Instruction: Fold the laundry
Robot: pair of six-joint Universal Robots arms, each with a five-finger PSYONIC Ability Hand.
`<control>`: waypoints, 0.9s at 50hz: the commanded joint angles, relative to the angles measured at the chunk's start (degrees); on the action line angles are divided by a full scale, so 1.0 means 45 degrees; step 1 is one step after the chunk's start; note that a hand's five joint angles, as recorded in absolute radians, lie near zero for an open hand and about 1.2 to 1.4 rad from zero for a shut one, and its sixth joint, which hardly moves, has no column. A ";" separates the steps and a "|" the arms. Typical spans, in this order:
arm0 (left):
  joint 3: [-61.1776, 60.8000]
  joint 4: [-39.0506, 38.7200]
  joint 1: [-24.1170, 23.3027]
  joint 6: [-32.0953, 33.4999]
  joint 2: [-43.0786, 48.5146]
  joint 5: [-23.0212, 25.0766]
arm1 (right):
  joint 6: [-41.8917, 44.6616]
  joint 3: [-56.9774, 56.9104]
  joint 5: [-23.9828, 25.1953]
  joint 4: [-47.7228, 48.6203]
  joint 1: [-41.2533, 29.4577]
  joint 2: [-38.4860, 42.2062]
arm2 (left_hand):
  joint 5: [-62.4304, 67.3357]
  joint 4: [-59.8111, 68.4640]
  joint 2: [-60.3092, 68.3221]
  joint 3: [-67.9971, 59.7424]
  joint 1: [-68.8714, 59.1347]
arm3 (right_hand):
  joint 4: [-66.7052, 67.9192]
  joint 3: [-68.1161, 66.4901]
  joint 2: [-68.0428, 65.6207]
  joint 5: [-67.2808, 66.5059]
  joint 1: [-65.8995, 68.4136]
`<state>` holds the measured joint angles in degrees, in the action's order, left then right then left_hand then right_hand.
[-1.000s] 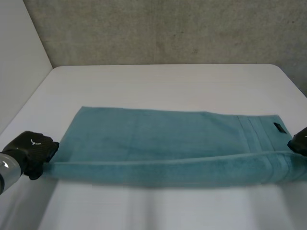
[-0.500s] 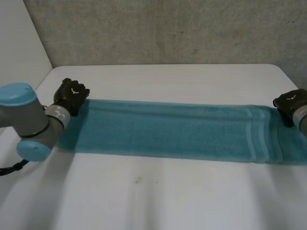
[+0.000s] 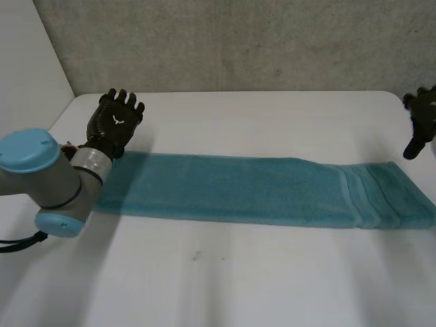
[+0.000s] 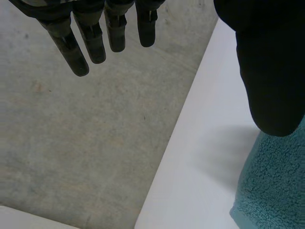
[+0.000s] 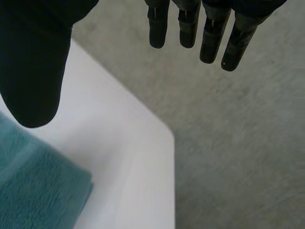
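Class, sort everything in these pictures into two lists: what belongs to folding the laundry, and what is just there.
Belongs to the job:
teal towel, lying as a long strip
left hand, open, by its end
right hand, open, near its other end

Just there:
white table
grey wall behind

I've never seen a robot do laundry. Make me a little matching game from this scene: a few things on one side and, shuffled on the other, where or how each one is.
Things:
1. towel
2. left hand
3. right hand
4. table

Descriptions:
A. white, with the cloth lying on it
B. open, off the cloth, near the table's far right corner
C. teal, lying flat as a long strip
D. open, just beyond the strip's left end

Pairs: 1-C; 2-D; 3-B; 4-A
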<state>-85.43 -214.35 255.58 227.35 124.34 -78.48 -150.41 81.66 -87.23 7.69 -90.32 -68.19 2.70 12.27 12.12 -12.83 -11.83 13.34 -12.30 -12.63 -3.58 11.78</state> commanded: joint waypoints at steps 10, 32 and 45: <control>-0.4002 0.0347 0.0022 -0.2468 -0.3254 -0.0079 | 0.1490 0.4021 0.4698 -0.1943 0.3978 -0.2034 | -0.0215 -0.0121 -0.0087 0.0245 0.0023 | 0.1855 -0.2088 -0.2014 -0.1801 0.2203; -0.4785 0.0719 0.0100 -0.5502 -0.3490 -0.0060 | 0.2721 0.4900 0.7354 -0.0263 0.5267 0.0523 | 0.0121 0.0215 0.0250 -0.0091 -0.0314 | 0.6041 -0.6274 -0.6201 -0.5988 0.6389; -0.4785 0.0601 0.0178 -0.5522 -0.3490 -0.0040 | 0.2682 0.4743 0.7296 0.0577 0.5247 0.0895 | 0.0121 0.0215 0.0250 -0.0091 -0.0314 | 1.1530 -1.1763 -1.1690 -1.1476 1.1878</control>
<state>-107.01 -211.43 256.30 202.55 108.64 -78.67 -138.17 103.16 -54.22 8.05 -66.57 -64.54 2.70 12.27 12.11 -12.83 -11.83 34.46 -34.54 -34.51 -23.16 29.35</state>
